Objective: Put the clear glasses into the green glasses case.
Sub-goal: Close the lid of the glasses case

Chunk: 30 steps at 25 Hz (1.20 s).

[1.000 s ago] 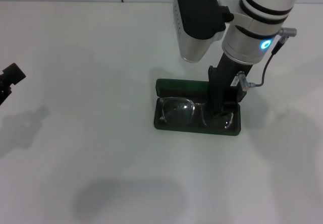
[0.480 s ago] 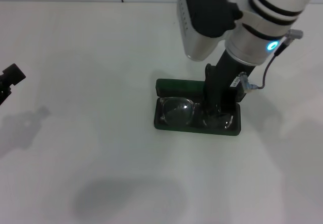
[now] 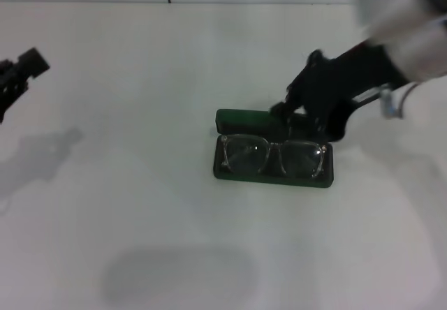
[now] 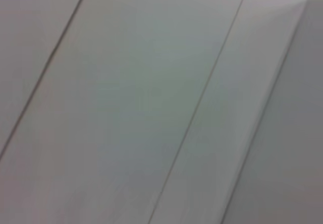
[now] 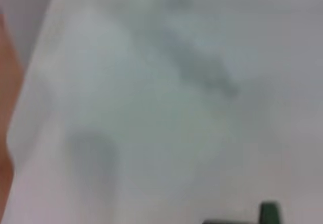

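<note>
The green glasses case (image 3: 273,179) lies open on the white table, a little right of centre in the head view. The clear glasses (image 3: 272,155) rest inside it, lenses side by side across its width. My right gripper (image 3: 302,106) hangs blurred just behind the case's far right corner, lifted off the glasses and holding nothing I can make out. A small green corner of the case (image 5: 270,214) shows in the right wrist view. My left gripper (image 3: 19,71) sits at the far left edge, well away from the case.
The white table (image 3: 140,205) spreads around the case, with a wall seam at the back. The left wrist view holds only pale panels with thin seams. An orange strip (image 5: 6,108) runs along one edge of the right wrist view.
My right gripper has come up off the glasses and swung back and to the right, leaving them lying in the case. The left gripper has risen slightly.
</note>
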### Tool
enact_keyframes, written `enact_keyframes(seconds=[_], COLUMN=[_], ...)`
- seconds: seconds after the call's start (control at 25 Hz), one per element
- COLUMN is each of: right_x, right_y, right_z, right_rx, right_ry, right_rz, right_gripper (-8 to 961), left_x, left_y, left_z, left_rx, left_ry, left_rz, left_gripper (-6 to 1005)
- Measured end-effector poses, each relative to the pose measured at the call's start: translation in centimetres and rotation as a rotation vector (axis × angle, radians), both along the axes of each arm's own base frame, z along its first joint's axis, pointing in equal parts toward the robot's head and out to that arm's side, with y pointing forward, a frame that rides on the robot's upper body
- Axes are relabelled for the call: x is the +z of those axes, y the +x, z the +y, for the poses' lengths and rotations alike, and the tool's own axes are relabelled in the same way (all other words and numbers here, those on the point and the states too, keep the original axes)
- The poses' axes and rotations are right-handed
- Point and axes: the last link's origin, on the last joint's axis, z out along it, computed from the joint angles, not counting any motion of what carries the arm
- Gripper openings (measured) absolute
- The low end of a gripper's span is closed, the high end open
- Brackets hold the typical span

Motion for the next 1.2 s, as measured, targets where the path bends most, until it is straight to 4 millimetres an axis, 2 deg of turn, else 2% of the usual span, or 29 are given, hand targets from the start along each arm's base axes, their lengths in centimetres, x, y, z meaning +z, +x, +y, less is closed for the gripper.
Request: enact_keyframes(seconds=[0.04,0.08,0.12,0.2,0.32,0.44,0.52,0.64,0.68,0.8,0.92,1.04,1.2], right_x=[1.9,1.9,3.0,5.4,8.6,10.6,11.3,11.7,12.0,12.7,13.4,13.7,13.6], right_y=[0.9,0.9,1.4,2.9,5.6,8.2,10.0,12.9,14.0,17.0,19.5,21.1,22.2], right_z=[-0.4,-0.4,-0.6,-1.1,-2.1,-3.3,-4.1,-4.6,-4.7,-5.2,-6.0,-6.6,-7.1], right_rx=[-0.031,-0.031,-0.044,-0.075,-0.120,-0.168,-0.194,-0.259,-0.292,-0.359,-0.386,-0.402,-0.426], right_ry=[0.016,0.016,0.026,0.066,0.134,0.187,0.216,0.261,0.283,0.352,0.434,0.473,0.485], right_rz=[0.126,0.126,0.204,0.337,0.493,0.600,0.660,0.752,0.788,0.871,0.919,0.932,0.926], right_gripper=[154,155,156,158,161,164,199,299,333,387,418,415,411], left_x=[0.1,0.1,0.2,0.8,1.0,0.8,-0.1,-0.7,-1.7,-3.3,-5.8,-8.0,-10.1], left_y=[0.4,0.4,0.8,2.4,3.5,4.5,6.3,7.1,8.4,9.9,11.6,12.7,13.7], left_z=[0.5,0.5,1.0,2.6,3.7,4.6,6.1,6.6,7.7,9.1,10.0,10.1,10.3], left_rx=[-0.010,-0.010,-0.022,-0.065,-0.096,-0.123,-0.164,-0.186,-0.216,-0.229,-0.265,-0.307,-0.327], left_ry=[-0.006,-0.006,-0.015,-0.045,-0.074,-0.114,-0.230,-0.270,-0.316,-0.363,-0.402,-0.416,-0.427], left_rz=[-0.003,-0.003,-0.005,0.005,0.040,0.084,0.195,0.237,0.300,0.380,0.471,0.526,0.552], left_gripper=[45,45,45,46,47,51,54,60,62,67,189,310,246])
